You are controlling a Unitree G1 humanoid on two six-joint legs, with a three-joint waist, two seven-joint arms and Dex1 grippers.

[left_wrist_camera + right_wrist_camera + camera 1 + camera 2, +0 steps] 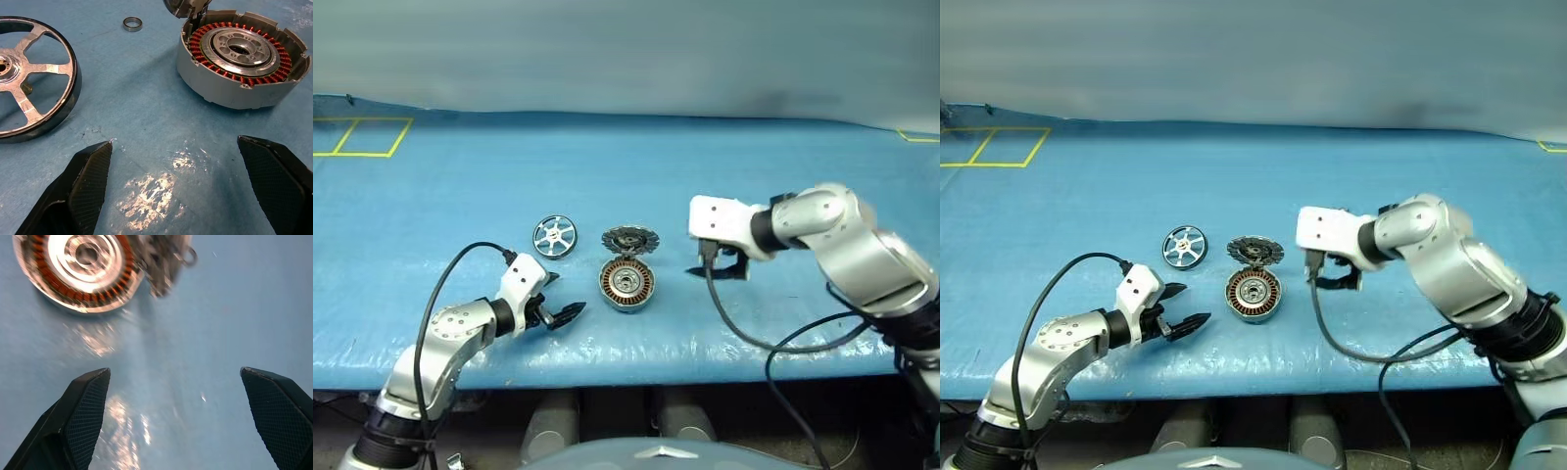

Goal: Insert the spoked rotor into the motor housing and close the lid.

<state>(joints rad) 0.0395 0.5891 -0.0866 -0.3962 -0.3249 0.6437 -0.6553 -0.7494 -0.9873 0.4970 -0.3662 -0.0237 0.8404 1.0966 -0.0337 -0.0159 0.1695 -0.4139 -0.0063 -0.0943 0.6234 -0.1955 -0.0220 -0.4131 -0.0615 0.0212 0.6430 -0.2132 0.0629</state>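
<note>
Rotor [555, 236] lies left of open housing [626, 284] — between both arms' jaws, wide open, empty.

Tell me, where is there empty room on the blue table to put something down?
The blue table is bare behind the parts and out to both ends. It is crowded in the middle, around the silver spoked rotor, grey copper-wound motor housing, raised lid and both open grippers.

Evenly and brightly lit from overhead. Soft short shadows under the arms on the blue worktop [724, 186]. White glare patches on its glossy cover near the front edge. Motion-smeared motor housing [80, 269] in the right wrist view; crisp in the left wrist view.
</note>
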